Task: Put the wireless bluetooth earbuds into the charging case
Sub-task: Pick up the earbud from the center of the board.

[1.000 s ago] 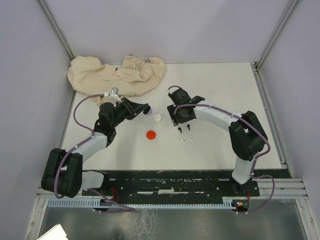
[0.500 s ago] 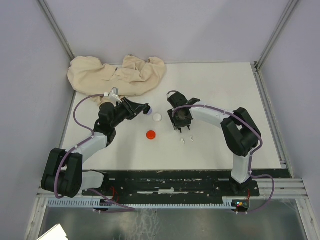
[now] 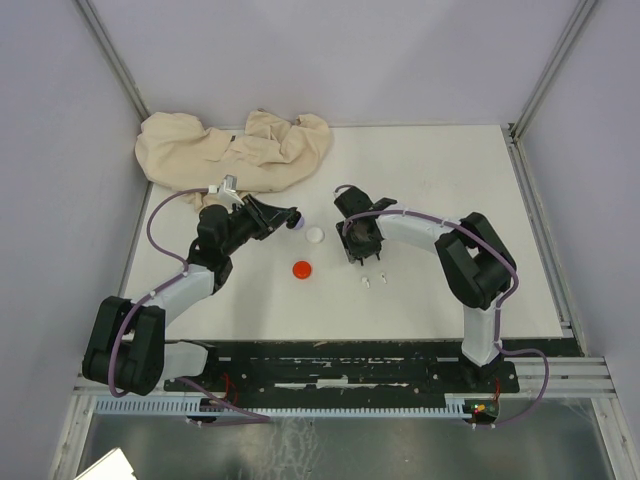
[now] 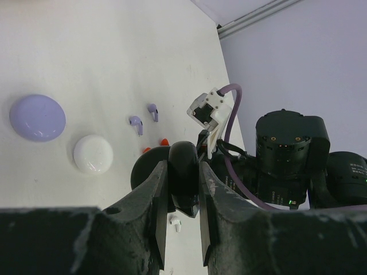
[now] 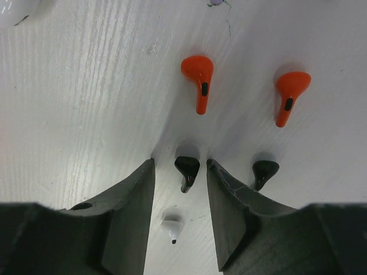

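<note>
In the right wrist view, a white earbud (image 5: 172, 224) lies on the worktop (image 5: 86, 103) nearest the camera, seen in the gap between the fingers of the right pincer (image 5: 180, 163). The fingers stand apart and grip nothing.

Just beyond, a black earbud (image 5: 187, 167) lies between the two fingertips and touches neither. Its long axis runs near to far, roughly parallel to the fingers, with the bulb at the far end and the stem pointing near and slightly left. Closing the fingers would therefore take it across its narrow width.

A second black earbud (image 5: 264, 172) lies outside the right finger. The red earbuds (image 5: 198, 77) lie farther on, apart from the fingertips.

The right arm is the nearer arm to these earbuds. Over on the left, the left pincer (image 4: 183, 169) appears clamped on a black round case (image 4: 184, 186), probably the holder for the black pair.
</note>
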`<action>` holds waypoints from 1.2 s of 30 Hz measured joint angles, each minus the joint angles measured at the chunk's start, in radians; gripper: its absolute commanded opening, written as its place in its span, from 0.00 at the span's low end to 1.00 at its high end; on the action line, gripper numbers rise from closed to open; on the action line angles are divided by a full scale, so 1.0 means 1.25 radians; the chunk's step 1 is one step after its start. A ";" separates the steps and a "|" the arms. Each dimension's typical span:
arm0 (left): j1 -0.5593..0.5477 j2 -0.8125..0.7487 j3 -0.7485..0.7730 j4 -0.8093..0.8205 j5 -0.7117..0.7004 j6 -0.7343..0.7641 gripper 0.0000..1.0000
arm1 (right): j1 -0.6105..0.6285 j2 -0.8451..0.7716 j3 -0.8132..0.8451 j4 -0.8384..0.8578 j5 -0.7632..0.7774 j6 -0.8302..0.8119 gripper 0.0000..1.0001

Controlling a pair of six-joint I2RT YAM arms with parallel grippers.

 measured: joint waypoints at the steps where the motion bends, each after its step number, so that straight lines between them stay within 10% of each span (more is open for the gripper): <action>1: 0.000 0.000 0.000 0.000 0.000 0.000 0.03 | 0.000 0.001 0.000 0.000 0.001 0.001 0.48; 36: 0.000 0.000 -0.012 0.011 -0.002 0.000 0.03 | -0.013 0.009 0.013 0.000 0.004 0.018 0.12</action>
